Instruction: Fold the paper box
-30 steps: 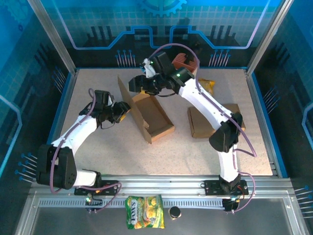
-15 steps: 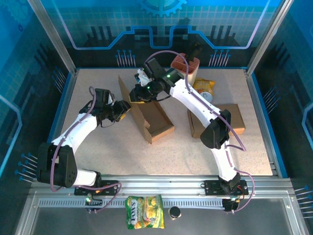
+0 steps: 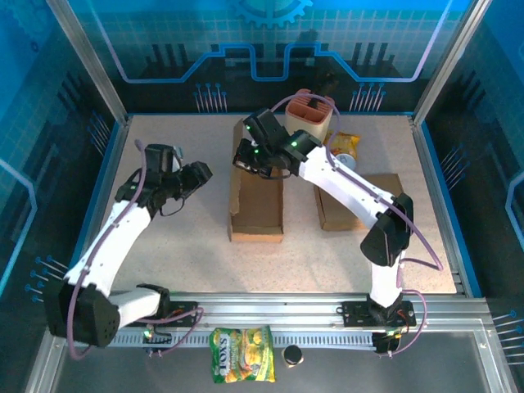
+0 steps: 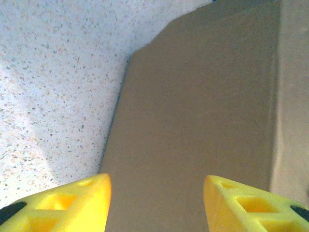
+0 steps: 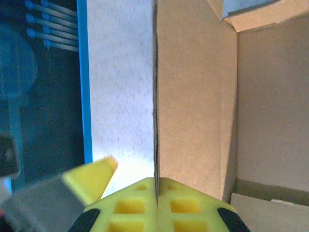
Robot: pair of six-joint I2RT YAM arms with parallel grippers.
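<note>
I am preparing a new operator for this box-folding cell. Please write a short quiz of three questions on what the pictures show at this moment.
1. True or false: the left gripper is closed on the paper box.
2. Choose one. The right gripper is: A) shut on a thin wall of the paper box; B) open, above it; C) open, beside it.
3. In the top view, on which side of the paper box does the second cardboard box lie?

Key
1. False: its jaws stand open, apart from the box.
2. A.
3. On the right.
</note>
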